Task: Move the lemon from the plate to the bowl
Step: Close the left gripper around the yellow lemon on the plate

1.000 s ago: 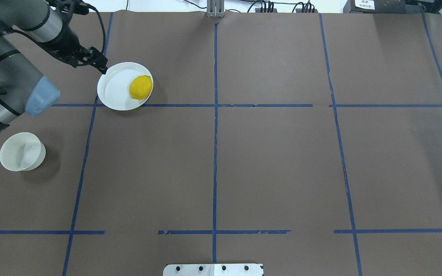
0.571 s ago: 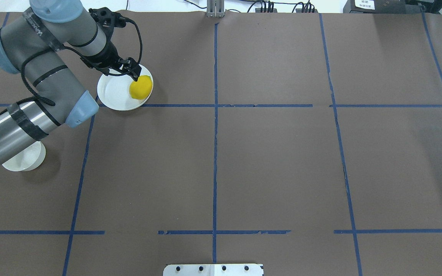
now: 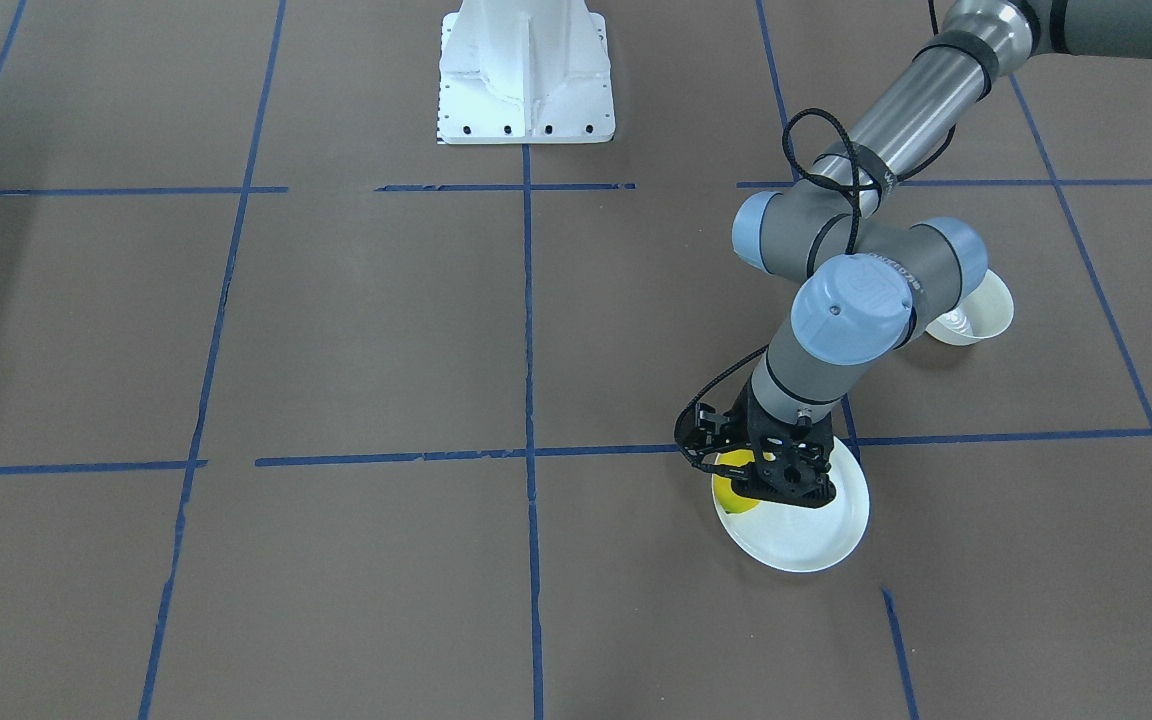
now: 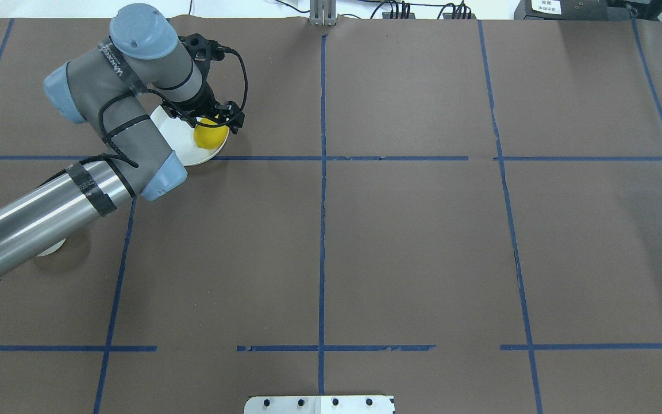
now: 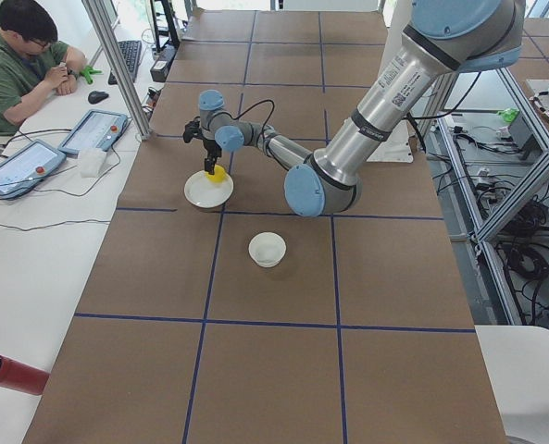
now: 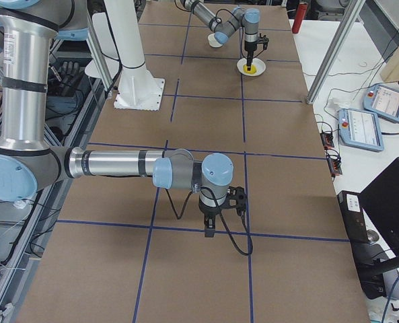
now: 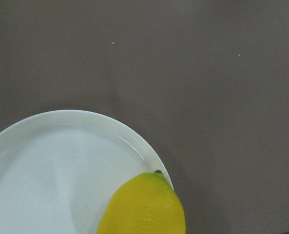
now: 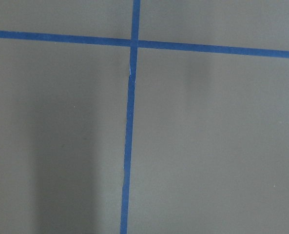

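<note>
Count: one lemon (image 4: 210,138), one plate (image 4: 183,142), one bowl (image 5: 268,249), two arms with one gripper each, and one person (image 5: 15,67) seated at a side bench in the left side view.
Lemon, look: bright yellow and oval with a smooth, matte skin. The left wrist view shows a small dark green tip at one narrow end.
Lemon, place: it lies on the plate, on the part turned away from the desk's left end. Its tip reaches the plate's rim.
Plate: flat, round and white with a low rim. It sits towards the desk's corner at the left end and the edge opposite the robot, across a blue tape (image 4: 322,230) line.
Bowl: small, deep and white. It stands apart from the plate, closer to the left end and to the robot's edge. In the overhead view the left arm (image 4: 32,221) hides nearly all of it.
Left gripper (image 4: 216,121): it points down over the plate, right at the lemon's top. Its black body covers the fingertips, but it is spread wide and not gripping the fruit.
Right gripper (image 6: 209,229): it points down over a tape crossing towards the desk's right end, well apart from all three things. Only the side view shows it, so its state cannot be told.
Desk (image 4: 423,247): covered in brown paper and marked into squares by the tape.
</note>
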